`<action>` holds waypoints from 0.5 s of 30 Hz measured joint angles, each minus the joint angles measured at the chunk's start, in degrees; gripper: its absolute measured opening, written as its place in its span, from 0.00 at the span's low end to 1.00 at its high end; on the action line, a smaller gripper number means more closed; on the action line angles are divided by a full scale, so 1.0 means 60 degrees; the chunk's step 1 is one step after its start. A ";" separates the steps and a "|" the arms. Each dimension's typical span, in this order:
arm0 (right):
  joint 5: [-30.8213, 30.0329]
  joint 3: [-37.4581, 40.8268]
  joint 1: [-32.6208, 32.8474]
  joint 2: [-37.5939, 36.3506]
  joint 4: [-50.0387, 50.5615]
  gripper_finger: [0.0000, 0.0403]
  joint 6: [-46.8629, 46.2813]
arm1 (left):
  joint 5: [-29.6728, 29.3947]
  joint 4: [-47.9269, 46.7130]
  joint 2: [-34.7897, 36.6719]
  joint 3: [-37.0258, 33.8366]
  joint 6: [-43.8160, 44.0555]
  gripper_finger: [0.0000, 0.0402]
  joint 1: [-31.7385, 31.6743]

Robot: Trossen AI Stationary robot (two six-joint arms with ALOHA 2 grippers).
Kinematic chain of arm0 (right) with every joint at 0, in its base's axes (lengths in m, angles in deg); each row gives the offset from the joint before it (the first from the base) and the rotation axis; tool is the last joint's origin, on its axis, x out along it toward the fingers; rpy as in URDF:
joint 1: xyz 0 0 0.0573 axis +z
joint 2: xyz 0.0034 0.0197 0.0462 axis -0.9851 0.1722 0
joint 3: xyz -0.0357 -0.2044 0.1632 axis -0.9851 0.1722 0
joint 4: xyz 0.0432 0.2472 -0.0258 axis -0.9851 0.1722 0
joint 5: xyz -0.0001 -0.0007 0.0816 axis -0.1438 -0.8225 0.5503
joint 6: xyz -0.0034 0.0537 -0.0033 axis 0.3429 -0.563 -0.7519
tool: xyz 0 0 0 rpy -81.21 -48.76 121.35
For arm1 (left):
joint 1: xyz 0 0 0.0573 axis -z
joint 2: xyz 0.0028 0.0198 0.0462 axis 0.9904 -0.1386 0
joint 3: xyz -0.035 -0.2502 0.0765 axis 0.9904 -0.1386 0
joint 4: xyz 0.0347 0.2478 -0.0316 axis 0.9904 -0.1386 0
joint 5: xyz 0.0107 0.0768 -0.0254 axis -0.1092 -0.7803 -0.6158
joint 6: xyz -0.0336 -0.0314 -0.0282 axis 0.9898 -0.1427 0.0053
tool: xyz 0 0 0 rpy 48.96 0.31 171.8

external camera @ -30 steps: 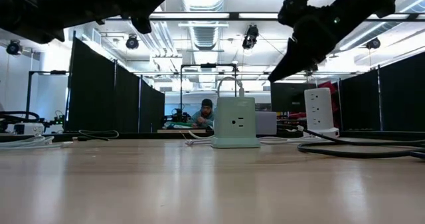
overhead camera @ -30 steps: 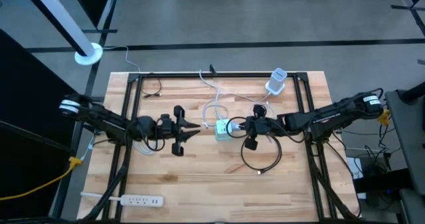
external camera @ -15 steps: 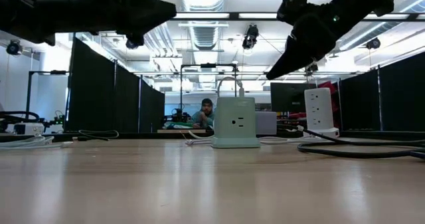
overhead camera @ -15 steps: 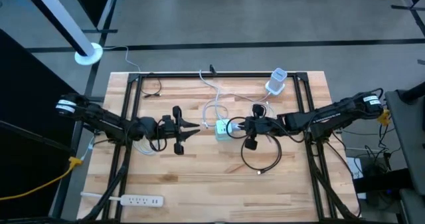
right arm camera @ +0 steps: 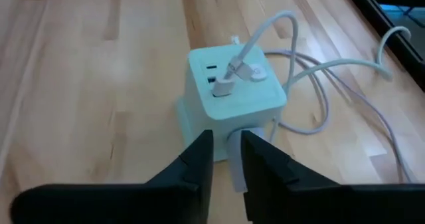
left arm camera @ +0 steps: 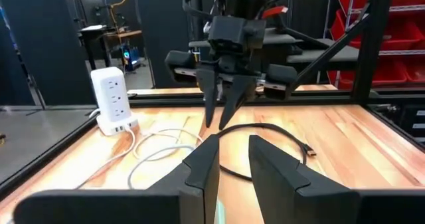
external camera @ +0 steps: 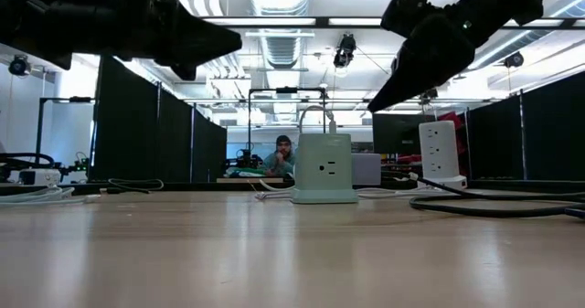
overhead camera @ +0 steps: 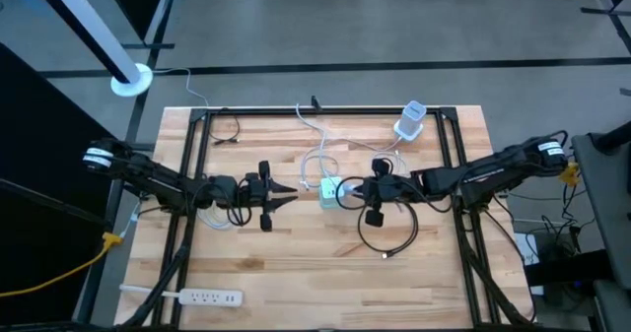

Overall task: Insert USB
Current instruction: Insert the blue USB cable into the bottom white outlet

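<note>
High view: my right gripper (overhead camera: 348,187) sits at the centre of the frame, its tips just right of the pale green power cube (overhead camera: 330,189). My left gripper (overhead camera: 290,190) points at the cube from the left, a little apart from it. Both hang above the wooden table (overhead camera: 296,263).

In the right wrist view my right fingers (right arm camera: 196,161) stand narrowly parted with nothing held between them. The cube (right arm camera: 247,99) lies just beyond them in mid frame. A white USB plug (right arm camera: 223,86) sits in one of the ports on the cube's facing side, and its white cable (right arm camera: 265,34) arcs to the upper right. I can read no lettering on the cube or plug.

In the left wrist view my left fingers (left arm camera: 202,164) are also narrowly parted and empty. Past them, my right gripper (left arm camera: 224,114) points down in the upper middle.

A black cable (overhead camera: 396,239) loops below my right gripper in the high view, its loose connector (left arm camera: 307,151) lying on the wood. A white tower outlet (overhead camera: 411,120) stands at upper right, and a flat power strip (overhead camera: 202,296) lies at lower left; any markings on them are too small to read.

In the low view the cube (external camera: 324,169) stands mid frame, with a person (external camera: 285,151) seated far behind it.
</note>
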 joint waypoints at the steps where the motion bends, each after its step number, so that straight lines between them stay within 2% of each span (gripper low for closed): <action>1: -0.0002 0.0000 0.0004 0.0057 -0.0008 0.19 -0.0016 | 0.0000 -0.0049 0.0000 0.0000 0.0130 0.17 0.0000; 8: 0.0353 0.0011 0.0011 0.0735 0.0023 0.37 -0.0419 | 0.0000 -0.0106 0.0000 0.0000 0.0299 0.17 0.0000; 15: 0.2407 -0.0160 0.0011 0.0779 -0.0056 0.48 -0.0997 | 0.0000 -0.0157 -0.0001 0.0000 0.0293 0.17 0.0000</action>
